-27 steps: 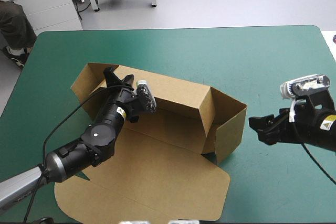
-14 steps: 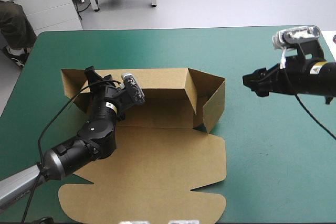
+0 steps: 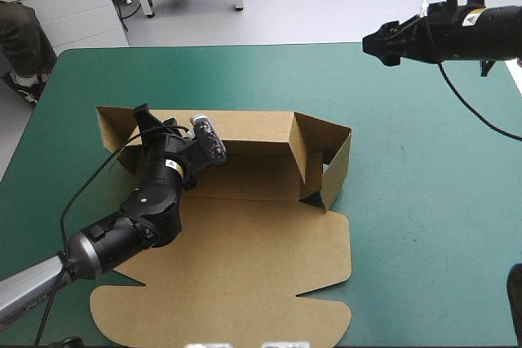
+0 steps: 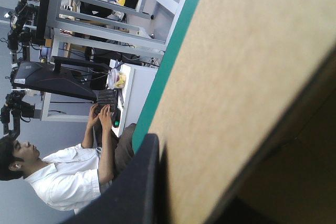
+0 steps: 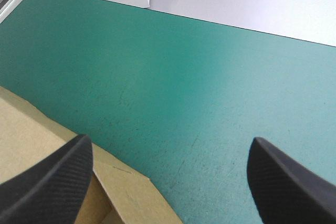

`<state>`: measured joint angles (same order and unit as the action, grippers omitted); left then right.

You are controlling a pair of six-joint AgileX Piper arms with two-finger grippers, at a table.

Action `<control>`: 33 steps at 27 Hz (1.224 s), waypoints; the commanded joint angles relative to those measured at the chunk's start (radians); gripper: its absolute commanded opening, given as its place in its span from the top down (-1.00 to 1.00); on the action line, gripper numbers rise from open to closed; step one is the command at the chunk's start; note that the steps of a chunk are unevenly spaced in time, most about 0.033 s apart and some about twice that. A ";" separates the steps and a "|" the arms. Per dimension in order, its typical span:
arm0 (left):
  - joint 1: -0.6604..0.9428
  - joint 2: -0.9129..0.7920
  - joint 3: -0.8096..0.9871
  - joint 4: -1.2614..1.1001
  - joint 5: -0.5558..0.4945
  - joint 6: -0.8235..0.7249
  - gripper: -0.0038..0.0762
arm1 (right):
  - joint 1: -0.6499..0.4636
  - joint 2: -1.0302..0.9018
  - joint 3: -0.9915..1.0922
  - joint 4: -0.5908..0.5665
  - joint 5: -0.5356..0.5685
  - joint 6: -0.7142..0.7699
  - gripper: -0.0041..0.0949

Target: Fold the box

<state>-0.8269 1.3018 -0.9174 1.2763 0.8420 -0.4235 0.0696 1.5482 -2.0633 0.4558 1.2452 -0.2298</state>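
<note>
The brown cardboard box (image 3: 253,242), a cut sheet partly set up, lies left of the middle of the teal-green desk (image 3: 424,201), its long far wall raised, right-end flaps folded inward, tabbed lid flat toward the near edge.

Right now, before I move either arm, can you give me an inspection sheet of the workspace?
Surface: teal-green cover, lying flat.
Job's things: box, brown, part folded; rear wall and right end wall stand up, lid flat toward the near edge.
Clutter: nothing seen.
Grippers: left gripper shut on the box's rear wall near its left end; right gripper open, empty, high over the table's far right part.
Cables: a black one looping along the left arm to its gripper, another hanging from the right gripper.
Surroundings: nothing seen at or over the table.
</note>
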 commanded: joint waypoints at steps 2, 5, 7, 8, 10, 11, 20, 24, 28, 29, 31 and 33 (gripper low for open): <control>0.000 0.028 -0.033 -0.018 0.013 -0.031 0.86 | -0.003 0.070 -0.076 0.020 0.000 0.024 -0.57; 0.000 0.074 -0.070 -0.018 0.032 -0.031 0.86 | -0.003 0.138 -0.076 0.016 0.006 0.054 -0.57; 0.000 0.101 -0.108 -0.018 0.036 -0.031 0.86 | -0.003 0.175 -0.076 0.016 0.006 0.069 -0.57; 0.000 0.112 -0.126 -0.018 0.036 -0.031 0.86 | -0.003 0.194 -0.076 0.018 0.006 0.078 -0.57; 0.000 0.134 -0.170 -0.028 0.036 -0.031 0.86 | -0.003 0.224 -0.076 0.021 0.006 0.085 -0.57; 0.000 0.142 -0.189 -0.030 0.036 -0.031 0.86 | -0.003 0.238 -0.076 0.021 0.006 0.088 -0.57; 0.000 0.161 -0.224 -0.047 0.034 -0.006 0.86 | 0.013 0.313 -0.052 0.014 0.006 0.094 -0.57; 0.000 0.161 -0.224 -0.049 0.034 -0.006 0.86 | 0.034 0.321 0.001 -0.029 0.006 0.094 -0.57; 0.000 0.161 -0.224 -0.057 0.034 -0.006 0.86 | 0.080 0.321 0.091 -0.076 0.008 0.114 -0.57; 0.000 0.161 -0.224 -0.060 0.034 -0.006 0.86 | 0.088 0.321 0.106 -0.071 0.008 0.114 -0.57; 0.000 0.161 -0.224 -0.083 0.034 -0.006 0.86 | 0.106 0.310 0.143 -0.050 0.008 0.114 -0.57; 0.000 0.161 -0.224 -0.089 0.034 -0.005 0.86 | 0.119 0.289 0.169 -0.052 0.008 0.114 -0.57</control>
<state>-0.8224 1.4948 -1.1122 1.2287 0.8936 -0.3858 0.1789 1.9170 -1.8926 0.3776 1.2418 -0.1125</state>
